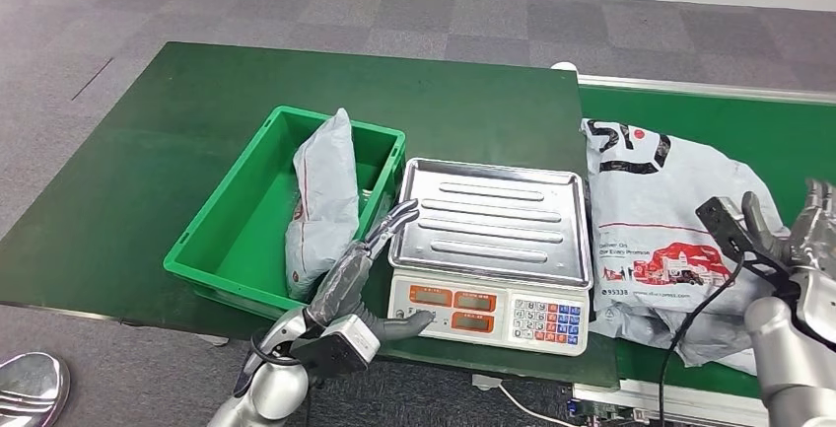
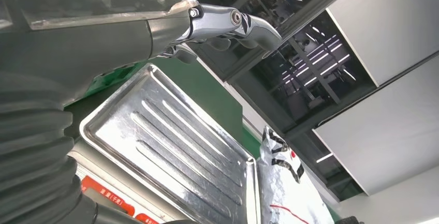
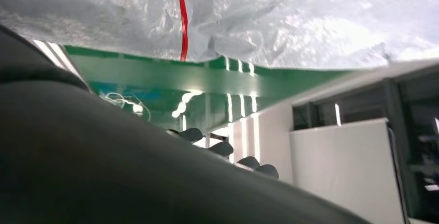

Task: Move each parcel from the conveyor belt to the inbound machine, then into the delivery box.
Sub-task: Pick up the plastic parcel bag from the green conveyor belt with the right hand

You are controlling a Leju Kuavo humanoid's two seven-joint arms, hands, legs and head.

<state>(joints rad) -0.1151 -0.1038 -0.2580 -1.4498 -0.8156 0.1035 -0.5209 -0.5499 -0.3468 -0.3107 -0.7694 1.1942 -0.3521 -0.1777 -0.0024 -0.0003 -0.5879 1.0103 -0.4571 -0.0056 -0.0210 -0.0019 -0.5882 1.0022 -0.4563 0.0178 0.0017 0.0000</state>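
While one grey parcel (image 1: 323, 200) already stands on edge in the green delivery box (image 1: 229, 233), the step in hand looks like fetching the next one. A white printed parcel (image 1: 659, 220) lies on the green conveyor belt (image 1: 784, 141), just beside the scale (image 1: 490, 252), whose steel tray is bare. The left hand (image 1: 370, 269) hangs empty, fingers extended, between box and scale. The right hand (image 1: 789, 235) moves spread at the parcel's edge, gripping nothing; next it must close on the bag and lift it onto the tray.
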